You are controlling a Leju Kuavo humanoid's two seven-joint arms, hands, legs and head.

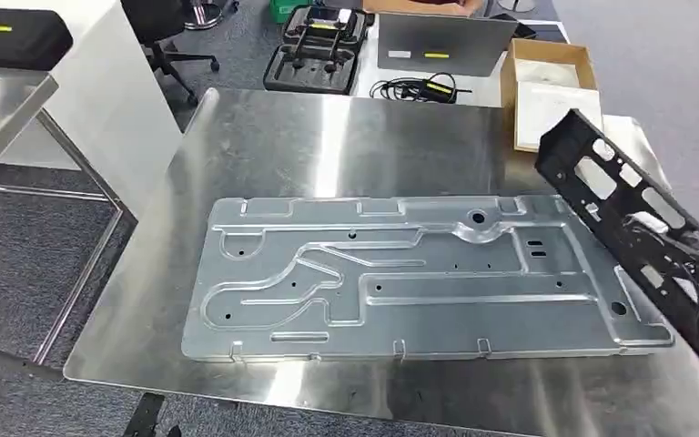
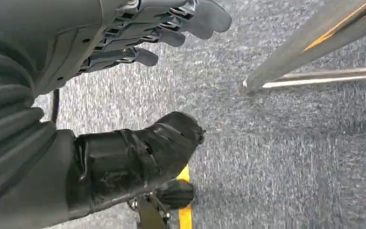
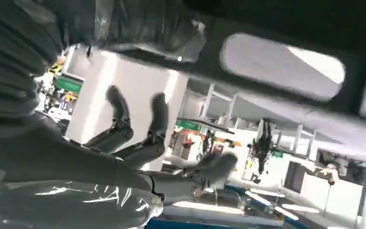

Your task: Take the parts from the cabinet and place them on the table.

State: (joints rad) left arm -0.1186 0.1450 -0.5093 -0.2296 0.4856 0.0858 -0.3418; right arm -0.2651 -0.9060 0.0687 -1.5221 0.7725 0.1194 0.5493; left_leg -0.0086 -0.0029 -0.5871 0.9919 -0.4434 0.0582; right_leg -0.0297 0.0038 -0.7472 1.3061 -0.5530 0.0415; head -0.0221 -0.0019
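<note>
A large silver stamped panel [image 1: 400,273] lies flat in the middle of the steel table [image 1: 328,137]. A black slotted bracket [image 1: 637,228] hangs tilted in the air over the table's right side, one end above the panel's right corner. In the right wrist view the same black bracket [image 3: 276,28] crosses close in front of my right hand [image 3: 138,138]; the thumb [image 3: 143,28] presses against it while the darker fingers are spread beneath. My left hand [image 2: 138,36] hangs over grey carpet, fingers apart and holding nothing.
Behind the table stand a cardboard box [image 1: 546,82], a grey laptop-like slab [image 1: 441,41], a black foam tray [image 1: 314,50] and a cable [image 1: 414,89]. At the left are a white cabinet [image 1: 100,82], a steel shelf [image 1: 0,109] and a black case [image 1: 14,36].
</note>
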